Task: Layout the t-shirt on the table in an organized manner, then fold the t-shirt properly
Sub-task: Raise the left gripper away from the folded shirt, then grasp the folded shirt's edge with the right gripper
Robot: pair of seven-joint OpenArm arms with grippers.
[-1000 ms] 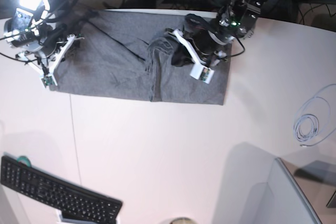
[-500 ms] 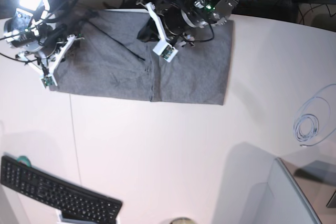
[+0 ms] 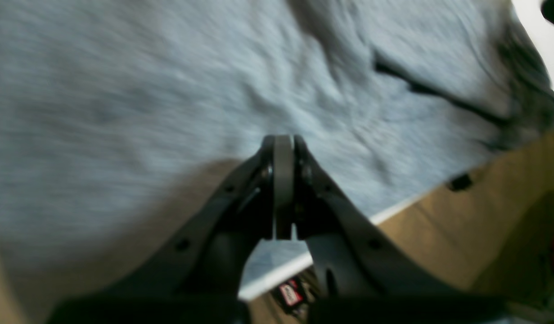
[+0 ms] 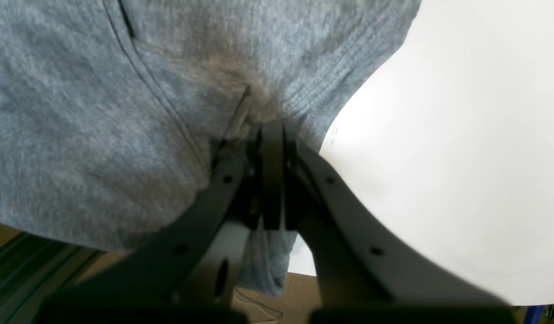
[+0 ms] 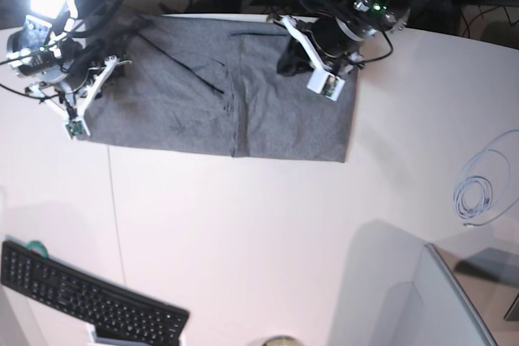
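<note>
1. The t-shirt (image 5: 203,107) lies flat on the table (image 5: 259,241), at its far edge, spread as a rough rectangle.
2. Its long axis runs left to right in the base view, parallel to the far table edge; the short axis runs toward the camera.
3. A straight fold line crosses the short way a little right of middle, where one layer overlaps the other.
4. The near right corner is square; the near left corner sits close to the thin dark seam in the table.
5. Which end holds the collar cannot be told from these views.
6. The left gripper (image 5: 293,61) is over the far right part of the shirt. In its wrist view the jaws are pressed together with nothing between them, above blurred grey cloth.
7. The right gripper (image 5: 87,79) is at the shirt's left end. Its wrist view shows the jaws shut and empty above the t-shirt (image 4: 123,99) next to a stitched hem, with the cloth lying on the table below them.
8. White table shows just beside the cloth in the right wrist view.
9. A keyboard (image 5: 89,297) lies at the near left, well apart from the shirt.
10. A coiled cable (image 5: 474,196) lies at the right, also well apart.
</note>
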